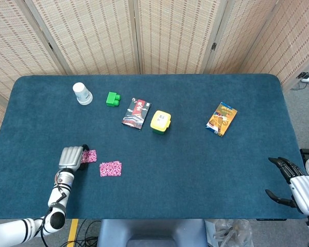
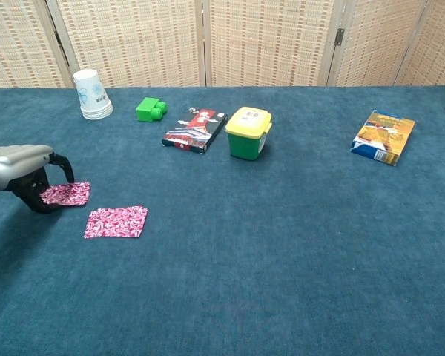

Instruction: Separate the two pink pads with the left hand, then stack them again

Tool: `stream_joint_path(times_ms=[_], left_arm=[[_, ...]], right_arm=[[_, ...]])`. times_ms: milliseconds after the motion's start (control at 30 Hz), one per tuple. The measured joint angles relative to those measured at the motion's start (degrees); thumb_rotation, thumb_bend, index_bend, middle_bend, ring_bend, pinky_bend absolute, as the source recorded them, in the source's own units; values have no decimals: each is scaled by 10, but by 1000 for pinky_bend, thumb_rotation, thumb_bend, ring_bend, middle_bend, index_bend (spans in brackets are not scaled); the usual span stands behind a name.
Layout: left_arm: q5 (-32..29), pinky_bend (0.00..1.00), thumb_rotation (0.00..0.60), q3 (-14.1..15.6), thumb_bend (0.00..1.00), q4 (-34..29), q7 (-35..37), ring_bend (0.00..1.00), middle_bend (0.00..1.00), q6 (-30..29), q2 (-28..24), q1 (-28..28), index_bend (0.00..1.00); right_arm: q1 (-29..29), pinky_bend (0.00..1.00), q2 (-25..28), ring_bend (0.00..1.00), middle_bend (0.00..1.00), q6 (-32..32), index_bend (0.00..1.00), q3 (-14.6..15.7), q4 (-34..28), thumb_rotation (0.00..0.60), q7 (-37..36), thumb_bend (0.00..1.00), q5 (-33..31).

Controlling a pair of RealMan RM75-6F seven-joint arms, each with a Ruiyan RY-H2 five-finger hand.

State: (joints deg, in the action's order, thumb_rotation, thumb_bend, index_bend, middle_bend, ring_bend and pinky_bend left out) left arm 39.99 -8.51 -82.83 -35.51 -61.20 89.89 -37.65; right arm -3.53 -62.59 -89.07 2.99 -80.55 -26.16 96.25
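Note:
Two pink patterned pads lie apart on the blue table. One pad [image 1: 110,168] [image 2: 116,222] lies flat near the front left. The other pad [image 1: 89,156] [image 2: 67,193] sits just left of and behind it. My left hand [image 1: 71,157] [image 2: 24,173] pinches that pad's left edge, its fingers curled over it. Whether this pad is off the cloth I cannot tell. My right hand [image 1: 298,188] hangs open over the table's front right corner, holding nothing; the chest view does not show it.
At the back left stand a white paper cup [image 1: 82,93] [image 2: 93,95] and a green block [image 1: 113,99] [image 2: 150,109]. A small dark booklet [image 1: 136,113] [image 2: 195,129] and a yellow-lidded green tub [image 1: 160,121] [image 2: 248,132] sit mid-table. A snack packet [image 1: 221,119] [image 2: 384,136] lies right.

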Motion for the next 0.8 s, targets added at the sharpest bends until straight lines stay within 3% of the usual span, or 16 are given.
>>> stream_joint_path(times_ms=[333,800], left_arm=[[25,1000,600,7,360,-71,-16,952,970,-27,-11,1,396],[46,1000,600,17,360,-130,-55,949,970,-64,12,-8,386]], right_arm=[[-3,165,-4,106,190,6,97,-1,8,600,-9,277,-2],[-1,165,-6,106,190,3,97,-1,19,600,-19,276,-5]])
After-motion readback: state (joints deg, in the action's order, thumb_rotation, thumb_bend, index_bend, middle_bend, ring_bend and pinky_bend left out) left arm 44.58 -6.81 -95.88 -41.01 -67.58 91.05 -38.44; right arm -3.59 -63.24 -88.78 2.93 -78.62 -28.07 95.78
